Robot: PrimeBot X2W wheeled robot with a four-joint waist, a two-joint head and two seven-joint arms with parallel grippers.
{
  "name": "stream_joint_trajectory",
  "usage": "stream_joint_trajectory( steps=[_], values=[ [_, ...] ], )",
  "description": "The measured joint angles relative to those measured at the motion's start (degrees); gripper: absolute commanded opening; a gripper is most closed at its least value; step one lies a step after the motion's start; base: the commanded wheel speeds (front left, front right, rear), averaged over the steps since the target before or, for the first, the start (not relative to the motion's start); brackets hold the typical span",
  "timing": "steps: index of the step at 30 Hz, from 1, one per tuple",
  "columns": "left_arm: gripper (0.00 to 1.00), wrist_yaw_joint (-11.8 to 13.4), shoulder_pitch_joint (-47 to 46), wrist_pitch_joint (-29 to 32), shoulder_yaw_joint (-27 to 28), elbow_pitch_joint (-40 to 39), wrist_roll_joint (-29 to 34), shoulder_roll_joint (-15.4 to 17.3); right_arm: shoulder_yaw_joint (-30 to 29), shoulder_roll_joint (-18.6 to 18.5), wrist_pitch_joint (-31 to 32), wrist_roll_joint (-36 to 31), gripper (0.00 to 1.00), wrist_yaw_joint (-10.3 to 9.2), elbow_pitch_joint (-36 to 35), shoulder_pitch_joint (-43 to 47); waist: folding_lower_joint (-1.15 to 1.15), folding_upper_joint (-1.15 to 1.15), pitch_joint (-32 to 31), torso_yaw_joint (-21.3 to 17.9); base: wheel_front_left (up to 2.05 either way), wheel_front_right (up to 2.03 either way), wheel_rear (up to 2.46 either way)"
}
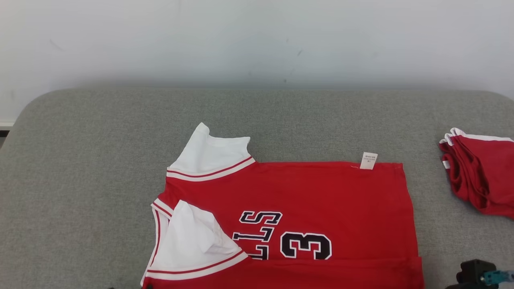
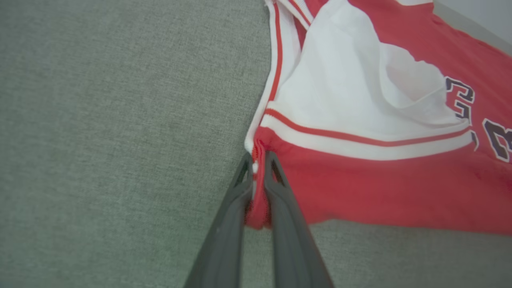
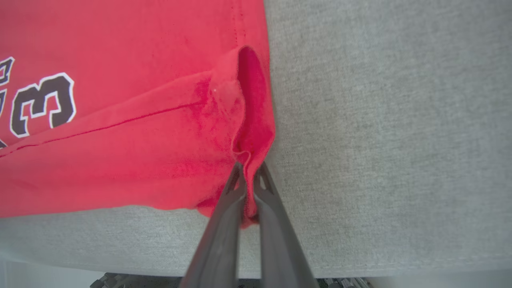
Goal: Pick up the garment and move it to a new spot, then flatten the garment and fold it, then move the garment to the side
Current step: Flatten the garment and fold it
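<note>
Grey padded surface [image 1: 100, 160] carries the jersey [image 1: 321, 192], partly folded over by its near edge. There the left end effector [image 2: 259, 160] pinches the shoulder corner and the right end effector [image 3: 249, 170] the hem corner, likely to lift that edge for a fold.

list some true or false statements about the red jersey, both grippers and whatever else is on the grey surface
1. The left gripper is shut on the edge of the red jersey with white sleeves. True.
2. The right gripper hangs open above the jersey. False: it is shut on a red corner of it.
3. The jersey lies on a grey woven fabric surface. True.
4. The small white label sits on the jersey's near edge. False: it is on the far edge in the head view.
5. A pile of red garments lies to the right, apart from the jersey. True.
</note>
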Motion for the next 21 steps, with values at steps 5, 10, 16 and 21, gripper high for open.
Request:
stream_joint_trajectory(
  steps=[5, 10, 16, 21],
  values=[
    [1.00, 0.0, 0.0, -1.8, -0.5, 2.9, 1.1, -1.4, 1.2, 0.0, -0.6, 0.1, 1.00, 0.00, 3.1, 0.3, 0.00, 0.00, -0.4, -0.3, 0.00, 0.00, 0.00],
    [1.00, -0.2, 0.5, -6.0, 1.0, 4.1, 0.8, -2.6, 1.7, 0.0, -5.8, 1.0, 1.00, 0.00, 3.6, 0.4, 0.00, 0.00, -1.4, -0.5, 0.00, 0.00, 0.00],
    [1.00, -2.1, 1.1, -9.7, 7.3, 1.2, 5.3, -3.3, 1.7, 0.0, -18.8, 3.3, 1.00, 0.00, 2.7, -0.6, 0.00, 0.00, -3.2, -0.1, 0.00, 0.00, 0.00],
    [1.00, -6.7, 2.9, -9.9, 18.4, -4.9, 14.2, -8.4, 5.7, -0.1, -30.2, 1.7, 1.00, 0.00, 4.0, -1.6, 0.00, 0.00, -4.7, 0.3, 0.00, 0.00, 0.00]
  ],
)
